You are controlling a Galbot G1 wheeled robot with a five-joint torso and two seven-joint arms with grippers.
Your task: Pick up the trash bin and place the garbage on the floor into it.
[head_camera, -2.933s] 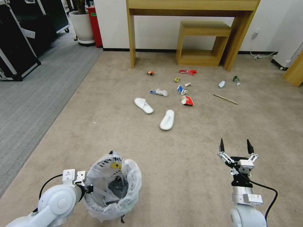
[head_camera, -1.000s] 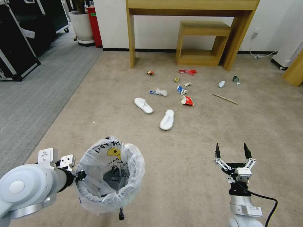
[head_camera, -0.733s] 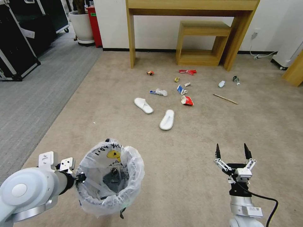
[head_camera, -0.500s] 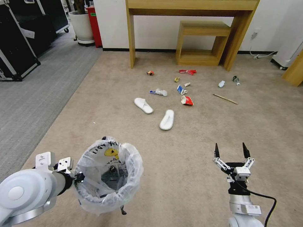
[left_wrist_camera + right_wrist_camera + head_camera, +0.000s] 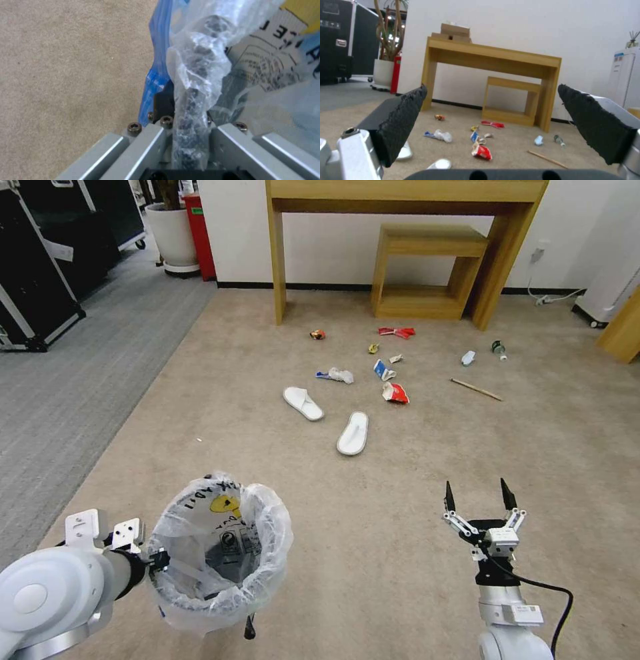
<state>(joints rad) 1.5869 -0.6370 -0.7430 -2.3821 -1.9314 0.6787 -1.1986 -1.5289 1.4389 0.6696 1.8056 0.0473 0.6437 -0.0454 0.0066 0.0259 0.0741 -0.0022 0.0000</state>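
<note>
My left end effector (image 5: 155, 563) pinches the trash bin (image 5: 217, 557) rim, while my spread right end effector (image 5: 476, 499) sits nearer the garbage (image 5: 353, 433), well ahead on the floor (image 5: 400, 460).

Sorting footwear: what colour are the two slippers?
White; the slippers show best in the head view.

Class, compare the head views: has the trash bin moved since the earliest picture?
Yes. Held by the left gripper, the trash bin has risen straight up, away from the unmoved white slippers on the floor.

wooden desk (image 5: 407, 193) – low shelf unit (image 5: 427, 270) beneath | white planter (image 5: 172, 237) | black cases (image 5: 33, 280)
</note>
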